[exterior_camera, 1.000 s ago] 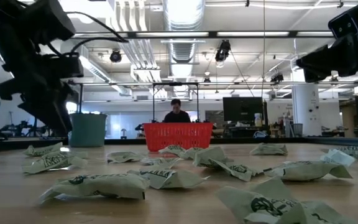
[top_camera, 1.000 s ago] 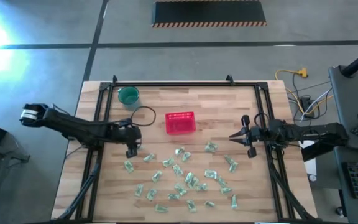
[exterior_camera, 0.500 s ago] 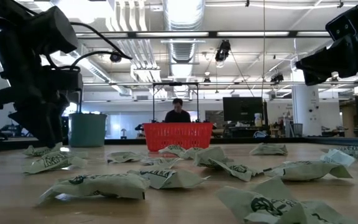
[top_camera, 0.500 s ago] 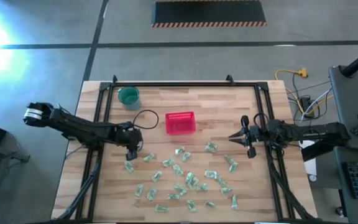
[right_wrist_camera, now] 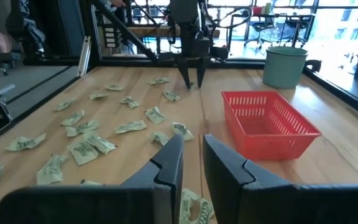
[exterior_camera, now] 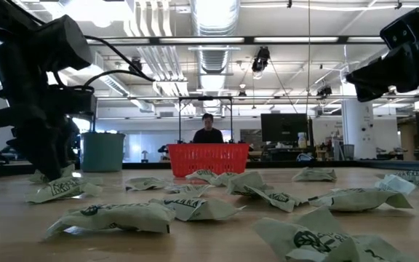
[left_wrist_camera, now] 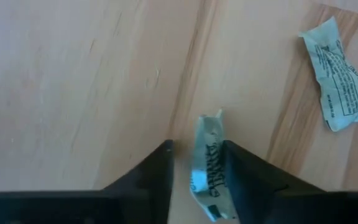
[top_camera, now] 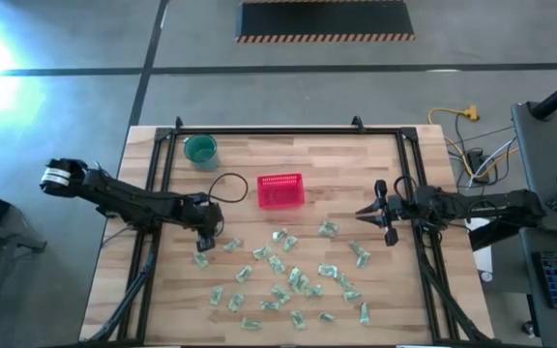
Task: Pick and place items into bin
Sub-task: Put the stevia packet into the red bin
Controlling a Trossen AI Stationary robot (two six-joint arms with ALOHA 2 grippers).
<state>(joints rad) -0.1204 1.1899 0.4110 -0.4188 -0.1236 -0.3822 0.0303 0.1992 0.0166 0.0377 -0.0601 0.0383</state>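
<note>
Several pale green-and-white packets (top_camera: pixel 293 280) lie scattered flat on the near half of the wooden table. The red basket (top_camera: pixel 280 190) stands at the table's middle, also seen in the low view (exterior_camera: pixel 208 159). My left gripper (top_camera: pixel 202 247) is open and points down low over a packet just right of and beyond the leftmost one. In the left wrist view its fingers (left_wrist_camera: pixel 197 149) stand on either side of that packet (left_wrist_camera: pixel 207 162). My right gripper (top_camera: pixel 362 213) hangs open at the table's right side, above the table, facing the basket (right_wrist_camera: pixel 266 121). My left gripper comes from above with one finger on each side of the packet's middle (left_wrist_camera: pixel 209 155), the fingers lying across its length. The packet lies flat on the table. Whether either finger (left_wrist_camera: pixel 238 165) touches it, I cannot tell.
A teal cup (top_camera: pixel 200 149) stands near the far left corner. A dark cable loop (top_camera: pixel 222 184) lies left of the basket. Black frame rails run along the table's left, right and far sides. A person (exterior_camera: pixel 207 131) sits in the room beyond the basket.
My left gripper has moved toward the near edge and down, ending low over a packet just right of and beyond the leftmost one. The packets and the basket have stayed where they were.
</note>
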